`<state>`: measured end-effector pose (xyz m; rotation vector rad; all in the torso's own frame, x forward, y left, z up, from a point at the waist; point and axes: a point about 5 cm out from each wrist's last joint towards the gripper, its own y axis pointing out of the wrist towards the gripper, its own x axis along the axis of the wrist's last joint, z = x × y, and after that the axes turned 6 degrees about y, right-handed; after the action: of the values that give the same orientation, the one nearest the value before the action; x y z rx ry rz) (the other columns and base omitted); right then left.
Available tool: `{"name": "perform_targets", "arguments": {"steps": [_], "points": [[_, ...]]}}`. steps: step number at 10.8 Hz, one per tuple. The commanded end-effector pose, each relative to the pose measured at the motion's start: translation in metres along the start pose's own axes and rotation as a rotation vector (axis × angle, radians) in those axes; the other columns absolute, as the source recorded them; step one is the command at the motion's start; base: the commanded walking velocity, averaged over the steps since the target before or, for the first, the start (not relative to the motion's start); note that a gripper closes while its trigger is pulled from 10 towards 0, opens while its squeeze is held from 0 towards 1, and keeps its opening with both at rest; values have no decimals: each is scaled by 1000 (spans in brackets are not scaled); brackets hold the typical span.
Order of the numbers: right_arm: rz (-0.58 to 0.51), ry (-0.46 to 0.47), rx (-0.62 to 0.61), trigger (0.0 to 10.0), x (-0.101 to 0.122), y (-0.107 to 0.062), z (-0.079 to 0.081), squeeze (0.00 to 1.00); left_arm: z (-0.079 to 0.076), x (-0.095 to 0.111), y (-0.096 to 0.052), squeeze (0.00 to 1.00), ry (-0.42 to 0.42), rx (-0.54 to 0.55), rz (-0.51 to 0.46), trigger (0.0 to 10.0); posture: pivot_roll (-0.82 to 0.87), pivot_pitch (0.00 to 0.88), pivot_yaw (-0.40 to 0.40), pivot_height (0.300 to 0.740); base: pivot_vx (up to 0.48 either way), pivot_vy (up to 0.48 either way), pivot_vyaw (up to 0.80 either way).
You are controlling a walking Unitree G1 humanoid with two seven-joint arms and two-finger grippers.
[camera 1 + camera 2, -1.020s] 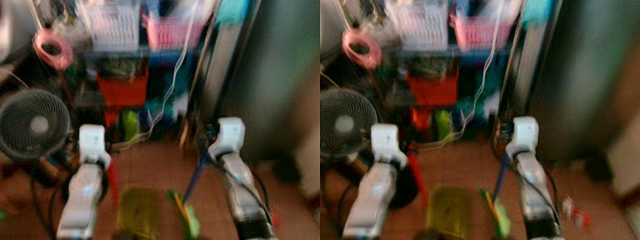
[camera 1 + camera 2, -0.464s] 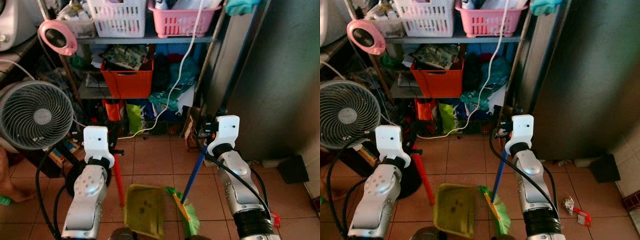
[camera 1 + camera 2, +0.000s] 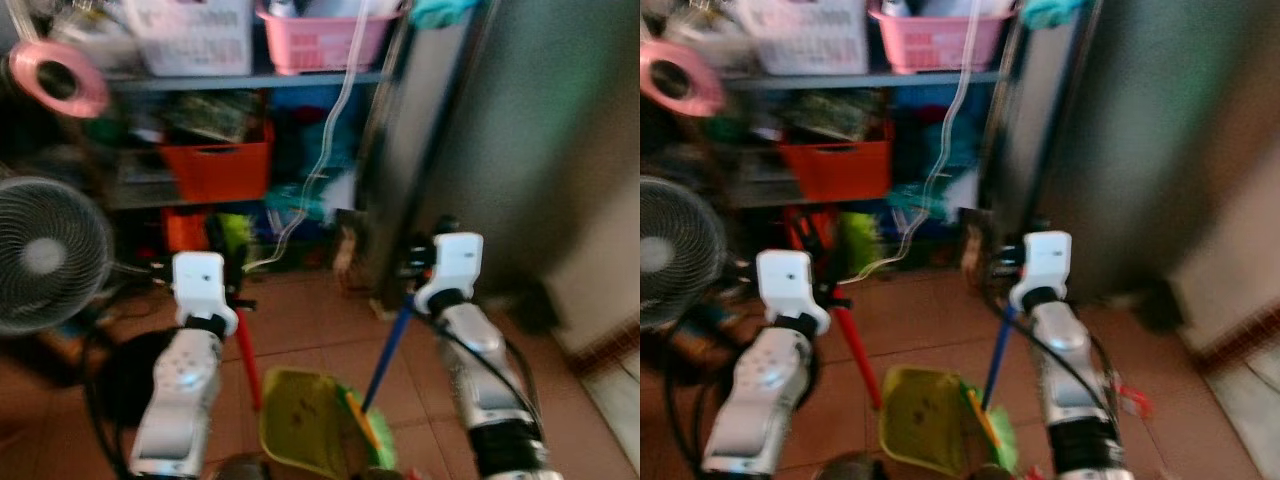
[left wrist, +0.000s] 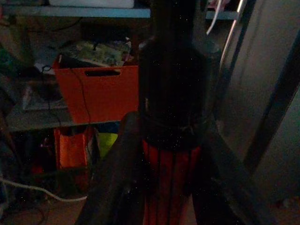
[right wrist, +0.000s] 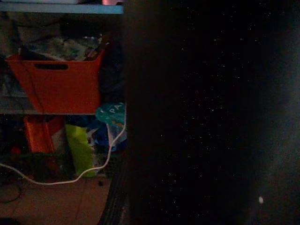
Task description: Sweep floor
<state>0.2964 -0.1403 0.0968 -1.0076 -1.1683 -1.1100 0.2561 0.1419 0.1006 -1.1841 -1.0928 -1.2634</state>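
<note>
Here the head views show the whole scene, a bit blurry: two silver arms reach out over a floor of reddish-brown tiles [image 3: 320,330]. The left wrist view is dark, but it shows something the head views do not. The two black fingers [image 4: 115,178] of the left claw [image 4: 171,187] are closed tight around the red ribbed plastic handle [image 4: 171,183], which has a black cap on its end.

In the head views that red handle runs down to a yellow-green plastic dustpan [image 3: 305,430] on the floor near the robot's feet. Touching the dustpan's right side is a broom with green bristles [image 3: 378,445] and a thin blue stick [image 3: 390,350]. The stick leans up to the right claw [image 3: 418,290]. It looks held there, but I cannot tell how the right fingers stand, as the right wrist view is nearly black.

Behind, there is an orange plastic box [image 3: 215,170] on a shelf, a pink basket [image 3: 325,40] higher up, a round grey fan [image 3: 45,255] at the left, and a tall dark grey fridge [image 3: 500,150] at the right.
</note>
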Motion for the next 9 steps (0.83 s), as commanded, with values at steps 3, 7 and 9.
{"name": "perform_targets", "arguments": {"steps": [3, 7, 9], "points": [[-1, 5, -15, 10000, 2, 0, -5, 0, -2, 11, 4, 0, 13, -3, -51, 10000, 19, 0, -23, 740, 0, 335, -646], [-23, 17, -20, 10000, 6, 2, -3, 0, -4, 10, 5, 0, 21, -18, -51, 10000, 10, 0, -6, 740, 0, 327, -425], [-32, 37, -38, 10000, 6, 0, -2, 0, -2, 11, 5, 0, 28, -25, -51, 10000, 15, 0, 10, 740, 0, 148, 0]]}}
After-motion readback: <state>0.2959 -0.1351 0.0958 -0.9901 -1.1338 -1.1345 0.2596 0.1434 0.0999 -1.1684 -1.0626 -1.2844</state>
